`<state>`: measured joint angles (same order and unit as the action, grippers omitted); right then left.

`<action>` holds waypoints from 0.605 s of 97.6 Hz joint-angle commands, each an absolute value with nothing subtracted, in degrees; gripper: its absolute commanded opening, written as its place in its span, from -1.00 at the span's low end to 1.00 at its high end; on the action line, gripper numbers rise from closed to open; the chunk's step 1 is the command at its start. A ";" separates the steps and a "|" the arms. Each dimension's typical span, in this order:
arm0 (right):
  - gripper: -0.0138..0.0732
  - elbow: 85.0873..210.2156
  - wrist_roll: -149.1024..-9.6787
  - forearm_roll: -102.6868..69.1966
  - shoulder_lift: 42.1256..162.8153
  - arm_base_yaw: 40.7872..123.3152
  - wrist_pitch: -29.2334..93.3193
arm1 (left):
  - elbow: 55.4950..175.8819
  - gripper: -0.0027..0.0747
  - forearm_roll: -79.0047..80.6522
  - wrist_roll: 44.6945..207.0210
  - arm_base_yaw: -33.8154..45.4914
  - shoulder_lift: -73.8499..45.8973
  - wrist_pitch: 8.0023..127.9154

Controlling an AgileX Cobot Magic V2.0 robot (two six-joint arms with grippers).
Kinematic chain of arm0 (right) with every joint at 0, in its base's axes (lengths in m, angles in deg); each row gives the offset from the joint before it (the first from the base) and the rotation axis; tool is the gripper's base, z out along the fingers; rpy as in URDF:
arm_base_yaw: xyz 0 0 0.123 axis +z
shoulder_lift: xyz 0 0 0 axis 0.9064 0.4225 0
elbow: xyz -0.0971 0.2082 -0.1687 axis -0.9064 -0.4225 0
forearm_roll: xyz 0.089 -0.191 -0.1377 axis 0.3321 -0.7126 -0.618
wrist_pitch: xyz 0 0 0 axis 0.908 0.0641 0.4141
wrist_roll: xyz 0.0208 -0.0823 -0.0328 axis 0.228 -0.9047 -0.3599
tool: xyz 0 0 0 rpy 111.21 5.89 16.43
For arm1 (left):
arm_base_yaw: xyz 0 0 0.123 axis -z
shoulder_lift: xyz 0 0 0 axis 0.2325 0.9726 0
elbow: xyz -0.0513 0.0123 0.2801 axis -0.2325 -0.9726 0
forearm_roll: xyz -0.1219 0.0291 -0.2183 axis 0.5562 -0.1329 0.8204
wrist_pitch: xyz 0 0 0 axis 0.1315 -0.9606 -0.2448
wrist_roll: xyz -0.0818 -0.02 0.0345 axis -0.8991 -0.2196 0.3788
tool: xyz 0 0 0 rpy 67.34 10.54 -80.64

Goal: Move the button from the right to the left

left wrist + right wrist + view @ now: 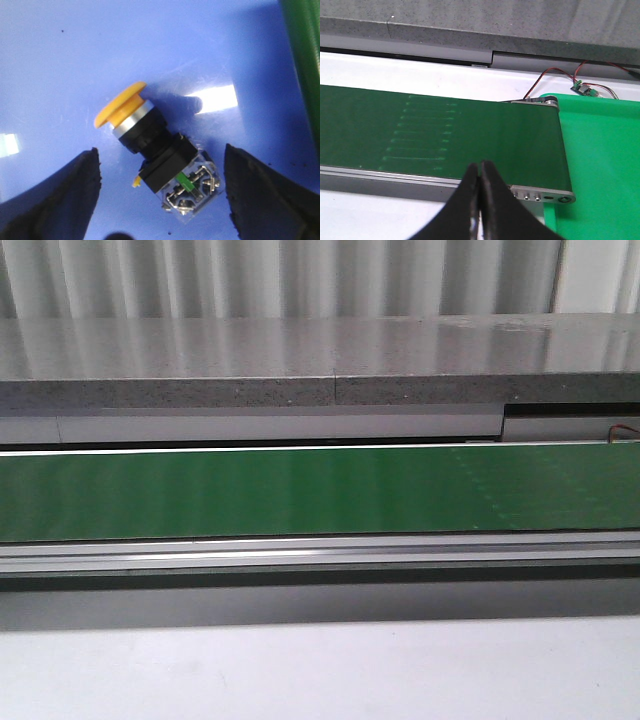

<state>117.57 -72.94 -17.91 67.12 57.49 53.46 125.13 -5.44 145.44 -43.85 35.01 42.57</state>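
The push-button switch lay on its side on a blue surface, seen only in the left wrist view. It had a yellow mushroom cap, a silver collar, a black body and a clear contact block with metal terminals. A green band ran along one edge of that view.

Progress, as judged: the button rested on the blue surface between the fingers of the left gripper, which suggests it was either just set down at the left side or about to be lifted; the pictures do not settle which.

Left fingers: spread wide apart, one on each side of the button, touching nothing; clear gaps showed on both sides.

Right gripper: fingers pressed together, nothing between them, hanging above the near rail of the green conveyor belt, close to the belt's end roller and beside a bright green surface.

The front view showed the conveyor belt bare, with the white desk before it and neither arm in view.
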 commanded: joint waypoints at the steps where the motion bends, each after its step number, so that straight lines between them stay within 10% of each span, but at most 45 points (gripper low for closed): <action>1: -0.84 119.04 -73.46 -17.88 67.26 57.60 49.76 | 126.80 0.38 -3.02 145.54 -43.79 32.29 44.30; 59: -0.84 119.04 -73.46 -17.88 67.26 57.60 49.76 | 126.80 0.38 15.72 145.95 -37.49 12.42 48.33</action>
<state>117.57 -73.04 -17.91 67.12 57.49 53.46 125.13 12.46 145.66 -40.83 18.74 45.96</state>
